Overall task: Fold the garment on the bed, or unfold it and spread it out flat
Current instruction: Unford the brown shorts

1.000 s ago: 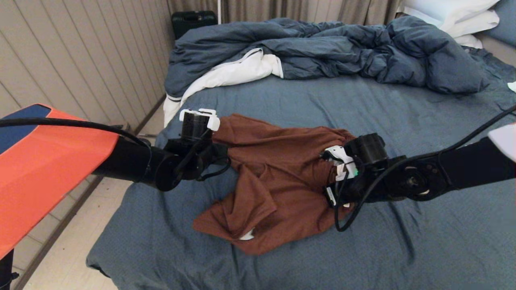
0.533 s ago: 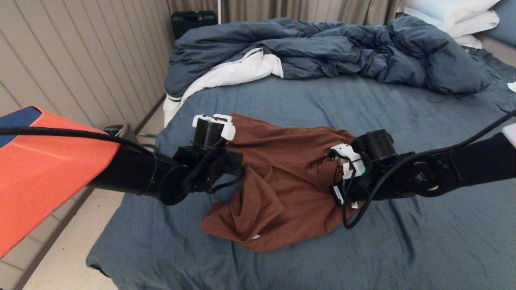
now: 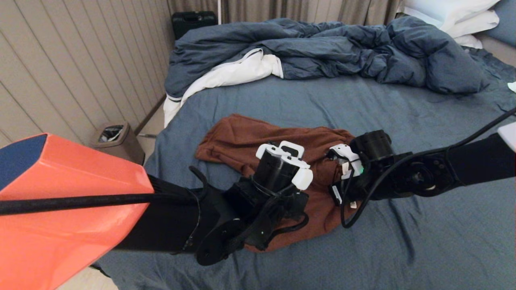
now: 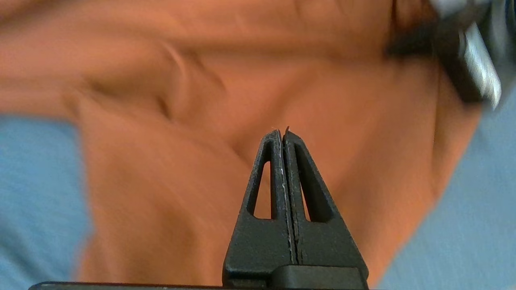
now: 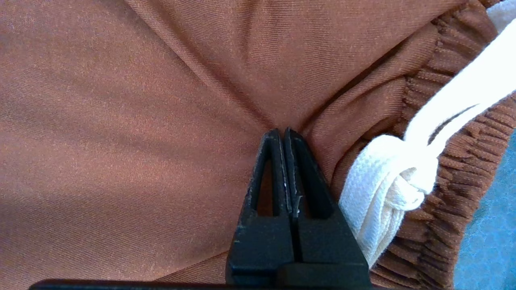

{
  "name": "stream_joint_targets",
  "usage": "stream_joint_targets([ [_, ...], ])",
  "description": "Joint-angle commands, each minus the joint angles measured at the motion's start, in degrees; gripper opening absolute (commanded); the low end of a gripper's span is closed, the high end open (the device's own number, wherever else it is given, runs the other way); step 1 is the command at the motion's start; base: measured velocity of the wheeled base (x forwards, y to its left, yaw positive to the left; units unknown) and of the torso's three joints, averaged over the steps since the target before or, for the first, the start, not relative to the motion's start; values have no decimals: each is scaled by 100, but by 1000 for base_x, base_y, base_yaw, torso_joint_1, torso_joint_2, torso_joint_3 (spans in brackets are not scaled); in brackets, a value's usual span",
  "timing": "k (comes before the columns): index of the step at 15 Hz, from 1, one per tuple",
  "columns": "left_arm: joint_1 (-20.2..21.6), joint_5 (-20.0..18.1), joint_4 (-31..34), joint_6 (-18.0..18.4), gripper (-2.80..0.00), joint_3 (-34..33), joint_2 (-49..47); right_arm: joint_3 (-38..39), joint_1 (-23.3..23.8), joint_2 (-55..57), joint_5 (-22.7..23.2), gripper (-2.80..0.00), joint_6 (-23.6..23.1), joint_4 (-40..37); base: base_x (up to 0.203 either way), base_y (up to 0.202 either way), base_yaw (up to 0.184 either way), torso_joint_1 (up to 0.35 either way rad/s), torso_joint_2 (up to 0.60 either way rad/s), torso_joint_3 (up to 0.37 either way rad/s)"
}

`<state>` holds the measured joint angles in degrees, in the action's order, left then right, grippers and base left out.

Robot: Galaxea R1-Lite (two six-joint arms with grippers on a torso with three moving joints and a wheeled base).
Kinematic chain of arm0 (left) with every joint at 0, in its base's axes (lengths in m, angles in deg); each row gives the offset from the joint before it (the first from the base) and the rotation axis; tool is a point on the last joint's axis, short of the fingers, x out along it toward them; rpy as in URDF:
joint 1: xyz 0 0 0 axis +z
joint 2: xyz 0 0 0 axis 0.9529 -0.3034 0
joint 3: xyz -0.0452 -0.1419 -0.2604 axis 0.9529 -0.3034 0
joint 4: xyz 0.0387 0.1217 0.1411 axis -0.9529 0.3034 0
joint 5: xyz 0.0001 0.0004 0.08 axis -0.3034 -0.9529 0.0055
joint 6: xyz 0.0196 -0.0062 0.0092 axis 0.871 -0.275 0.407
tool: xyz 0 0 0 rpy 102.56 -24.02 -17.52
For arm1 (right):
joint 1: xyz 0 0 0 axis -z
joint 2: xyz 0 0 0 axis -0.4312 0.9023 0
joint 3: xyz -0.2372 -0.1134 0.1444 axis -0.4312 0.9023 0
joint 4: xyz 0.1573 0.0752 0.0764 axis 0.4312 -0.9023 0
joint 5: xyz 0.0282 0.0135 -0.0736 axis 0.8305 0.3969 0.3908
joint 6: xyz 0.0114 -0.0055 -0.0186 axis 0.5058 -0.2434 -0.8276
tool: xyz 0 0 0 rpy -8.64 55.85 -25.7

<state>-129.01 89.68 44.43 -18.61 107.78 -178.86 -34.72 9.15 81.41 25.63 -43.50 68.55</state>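
Observation:
The rust-brown shorts (image 3: 238, 139) lie rumpled in the middle of the bed (image 3: 419, 121). My right gripper (image 5: 282, 129) is shut on a pinch of their fabric, right beside the gathered waistband (image 5: 451, 193) and the knotted white drawstring (image 5: 387, 189); creases run into its tips. In the head view the right wrist (image 3: 363, 165) sits at the shorts' right end. My left gripper (image 4: 281, 131) hovers shut over the shorts (image 4: 161, 181) with nothing between its tips. The left wrist (image 3: 282, 169) covers the shorts' near middle. The logo print is hidden.
A rumpled dark blue duvet (image 3: 322, 48) with white lining lies across the far side of the bed, with white pillows (image 3: 451, 16) at the far right. A small bin (image 3: 117, 139) stands on the floor by the bed's left edge, and a black case (image 3: 192, 20) by the wall.
My left arm swung from the shorts' left end to over their middle. The left end, which was held up, now lies on the sheet. The right gripper has barely moved.

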Motion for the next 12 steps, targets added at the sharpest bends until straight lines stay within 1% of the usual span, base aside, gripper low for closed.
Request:
stream_joint_targets([
  [1,-161,-38,102,-89,-280,-133,-76,0,-13,51,-2,-280,-1,6,0,0,0,0,0,0],
  [4,-70,-92,90,-198,-280,-186,-404,0,-21,55,6,-280,4,6,0,0,0,0,0,0],
  [6,223,-96,65,-211,-280,-172,-603,0,-21,64,-1,-280,2,15,0,0,0,0,0,0],
  [9,819,-113,71,-198,-280,-35,-780,0,-21,73,-2,-280,-5,15,0,0,0,0,0,0],
  [12,1661,-369,100,-147,-280,279,-921,0,-13,117,-2,-280,-22,24,0,0,0,0,0,0],
])
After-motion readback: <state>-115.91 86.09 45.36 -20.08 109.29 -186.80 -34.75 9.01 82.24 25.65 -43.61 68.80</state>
